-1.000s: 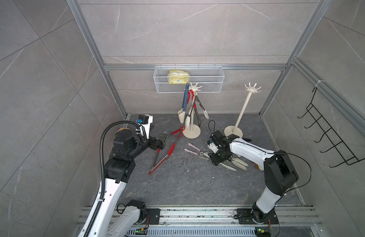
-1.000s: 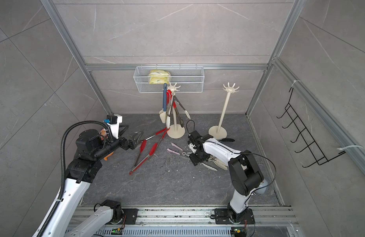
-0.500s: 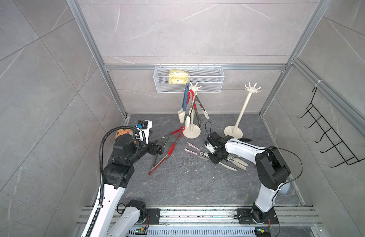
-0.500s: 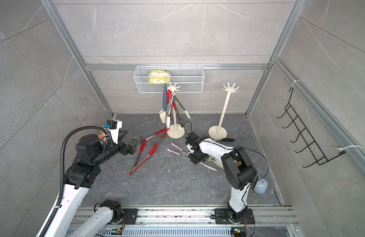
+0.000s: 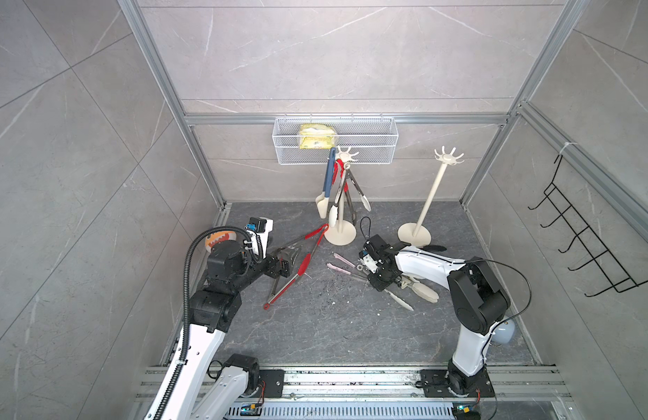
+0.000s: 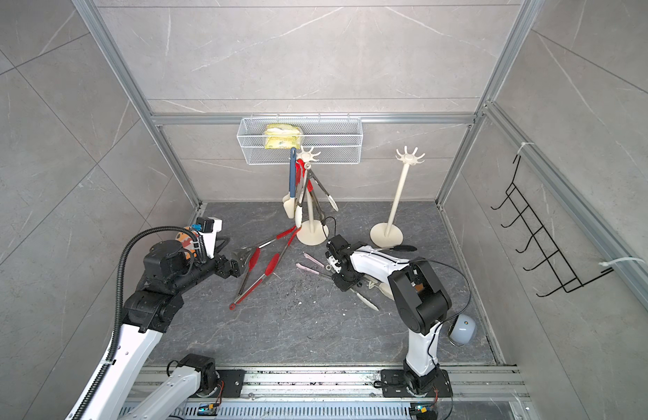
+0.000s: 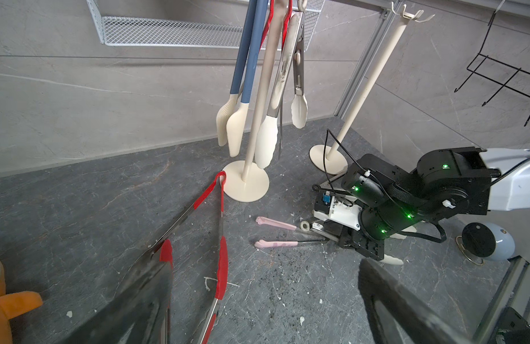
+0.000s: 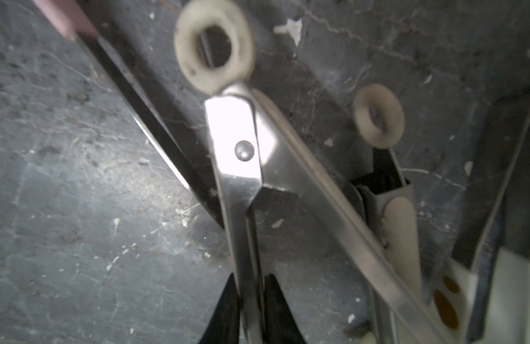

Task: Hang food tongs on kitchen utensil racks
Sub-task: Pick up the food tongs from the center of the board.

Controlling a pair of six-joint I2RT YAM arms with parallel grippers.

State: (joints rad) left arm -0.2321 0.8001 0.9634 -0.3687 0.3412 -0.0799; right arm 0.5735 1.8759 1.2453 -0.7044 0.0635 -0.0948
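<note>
- the left tool [image 5: 287,260] is held high over the table [image 5: 315,338] with its jaws spread wide, gripping nothing.
- in the left wrist view one arm of the red tongs [image 7: 222,268] runs between the left tool's fingers, and the other arm passes right by one finger.
- the red tongs lie flat on the table, their loop end at the edge of the loaded rack's base.
- the right tool [image 8: 249,308] is down at the table, narrow, its black fingertips pinched on one steel arm of the cream-ringed tongs [image 8: 243,149], a short way from the rivet.
- those tongs lie on the table, with the pink-tipped tongs [image 5: 339,262] just beside them and a second ringed pair [image 8: 378,119] on the other side.
- the loaded rack [image 5: 342,234] stands upright at the back of the table, with a blue-handled pair [image 7: 246,68] and steel tongs with cream tips [image 7: 298,74] hanging from its prongs.
- the second rack [image 5: 430,196] stands upright to its right, base just behind the right arm.
</note>
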